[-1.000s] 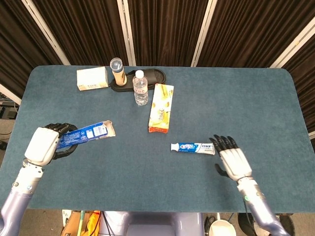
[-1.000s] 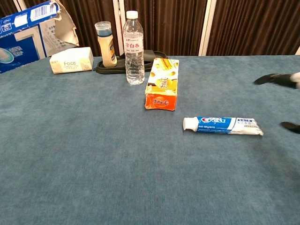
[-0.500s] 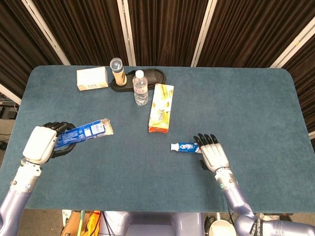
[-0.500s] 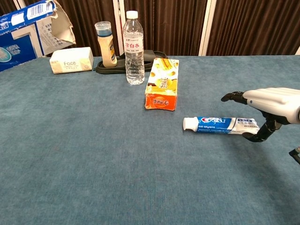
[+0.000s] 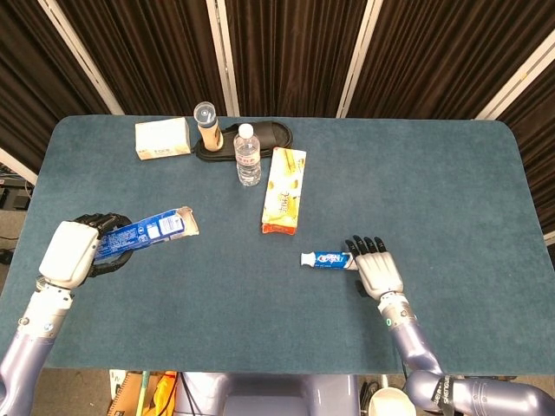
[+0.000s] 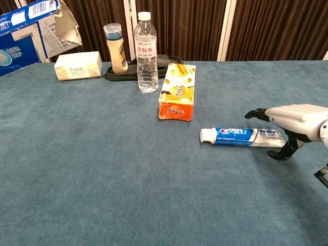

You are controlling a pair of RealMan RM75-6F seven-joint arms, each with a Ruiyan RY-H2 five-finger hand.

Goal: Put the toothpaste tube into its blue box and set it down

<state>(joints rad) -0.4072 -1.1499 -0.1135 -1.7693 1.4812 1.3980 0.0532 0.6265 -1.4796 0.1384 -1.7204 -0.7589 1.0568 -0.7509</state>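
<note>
The white and blue toothpaste tube [image 5: 326, 259] [image 6: 241, 136] lies flat on the table, cap pointing left. My right hand [image 5: 375, 270] [image 6: 294, 119] hovers over the tube's tail end, fingers stretched out above it and thumb down beside it; nothing is lifted. My left hand [image 5: 74, 251] holds the blue box [image 5: 147, 232] [image 6: 29, 28] above the table's left side. The box's open flap end points right, toward the tube. The left hand itself is out of the chest view.
At the back stand a white tissue box [image 5: 162, 139] [image 6: 78, 65], a lotion bottle [image 5: 208, 127] [image 6: 116, 48] and a water bottle [image 5: 248, 156] [image 6: 146, 51], beside a black slipper [image 5: 269, 134]. An orange snack box [image 5: 284, 191] [image 6: 177, 91] lies just behind the tube.
My right hand has moved left from the table's right side to over the tube's tail, then settled slightly. The blue box has stayed essentially in place.
</note>
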